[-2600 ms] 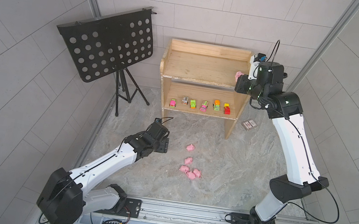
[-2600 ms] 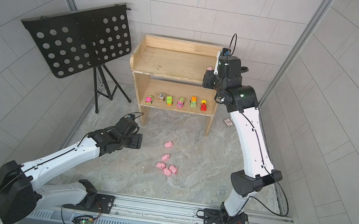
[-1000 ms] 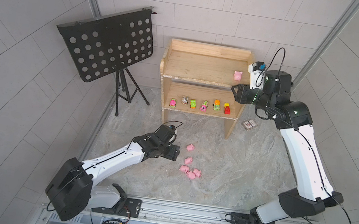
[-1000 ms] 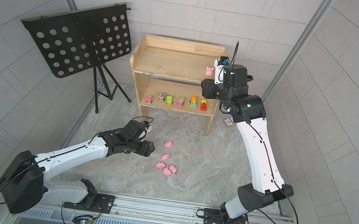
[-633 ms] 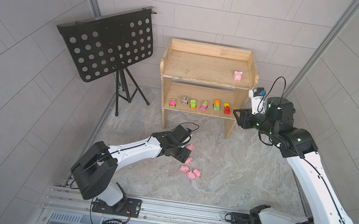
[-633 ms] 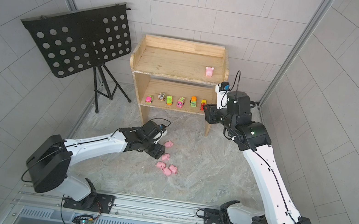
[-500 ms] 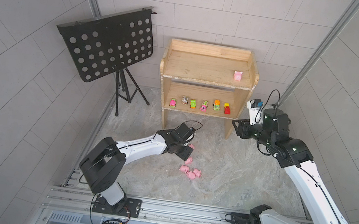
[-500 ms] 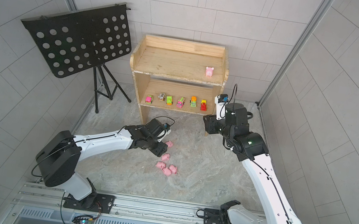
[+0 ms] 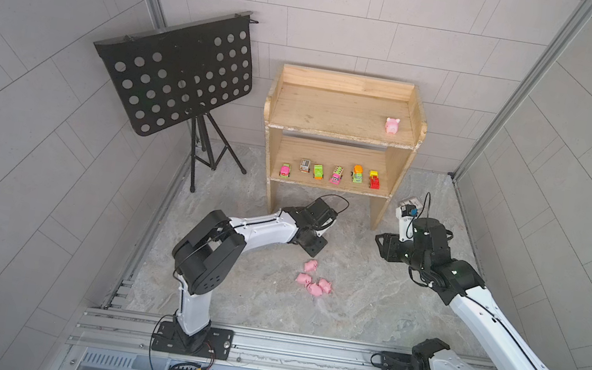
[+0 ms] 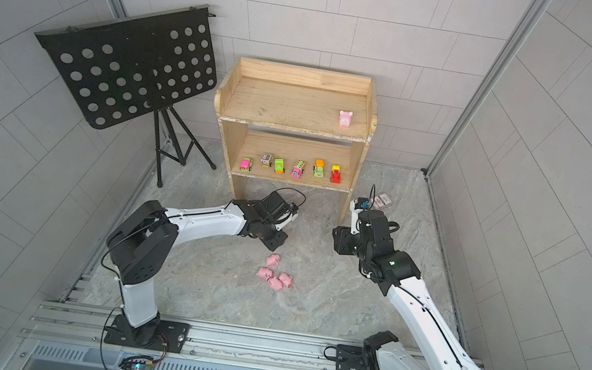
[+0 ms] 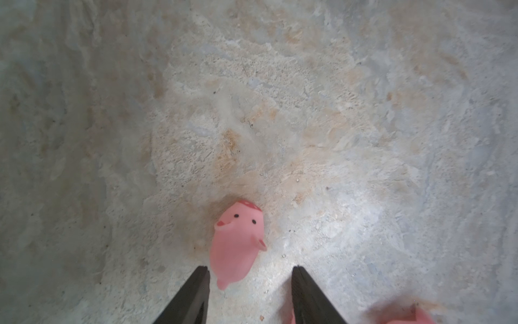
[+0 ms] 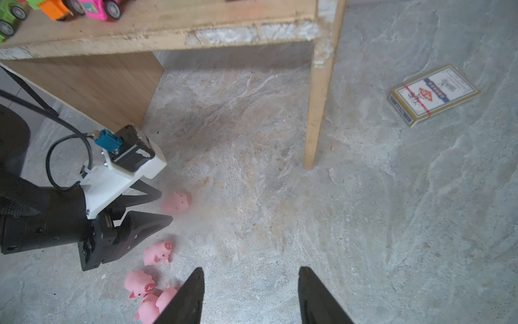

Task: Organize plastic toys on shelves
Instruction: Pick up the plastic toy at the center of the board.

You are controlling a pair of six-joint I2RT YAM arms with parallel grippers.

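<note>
One pink pig [image 9: 392,124] [image 10: 345,118] stands on the top board of the wooden shelves [image 9: 336,114] [image 10: 290,105]. Several toy vehicles [image 9: 332,173] [image 10: 291,167] line the lower shelf. Several pigs [image 9: 313,282] [image 10: 274,276] [image 12: 157,252] lie clustered on the floor. Another pig [image 11: 238,244] [image 12: 176,203] lies at my left gripper [image 11: 249,270] [image 9: 317,243] [image 10: 276,240]. Its rear end sits between the open tips, close to one finger [image 11: 200,283]. Both top views hide this pig under the gripper. My right gripper [image 12: 251,270] [image 9: 381,244] [image 10: 336,239] hangs open over bare floor, holding nothing.
A card packet [image 12: 433,94] [image 10: 382,200] lies on the floor right of the shelves' leg [image 12: 316,112]. A black perforated music stand [image 9: 176,72] [image 10: 126,61] stands at the back left. Tiled walls enclose the floor, and a metal rail runs along the front.
My right arm left a pig on the top shelf and came down low over the floor. My left arm reached to the pig nearest the shelves, and its jaws have narrowed.
</note>
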